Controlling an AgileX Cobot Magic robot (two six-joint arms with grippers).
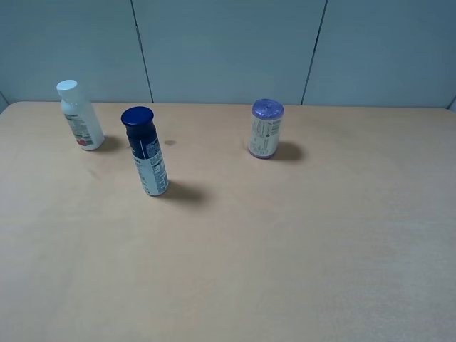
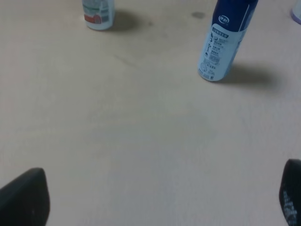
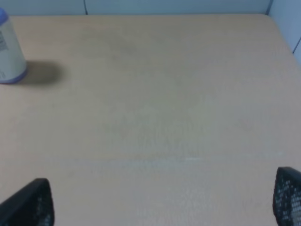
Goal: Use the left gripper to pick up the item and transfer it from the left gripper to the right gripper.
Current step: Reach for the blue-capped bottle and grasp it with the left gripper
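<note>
The item (image 1: 146, 153) stands upright on the left part of the tabletop (image 1: 299, 256), touched by nothing. It is a slim bottle with a dark blue cap, and it stands a little nearer than its two neighbours. The white bottle (image 1: 80, 117) is to its far left, and the short container with the purple top (image 1: 266, 130) is to its right, about the middle; both are well apart from it. This spacing probably serves the task: the bottle is free on every side, so fingers can come around its body without pushing another thing. The left pincer (image 2: 157, 200) has its fingers wide apart and holds nothing. Only the two dark tips show at the edge of the wrist view, high over bare tabletop, with the bottle ahead of them but not in line with the gap. I judge that the arm must turn towards it before it closes. The right pincer (image 3: 157, 202) is also spread wide and empty, over the right side of the tabletop, probably waiting to receive the bottle. The pick-up is not yet begun. A tall, narrow bottle tips easily, so a grasp around the middle of the body seems safer than one near the cap.
</note>
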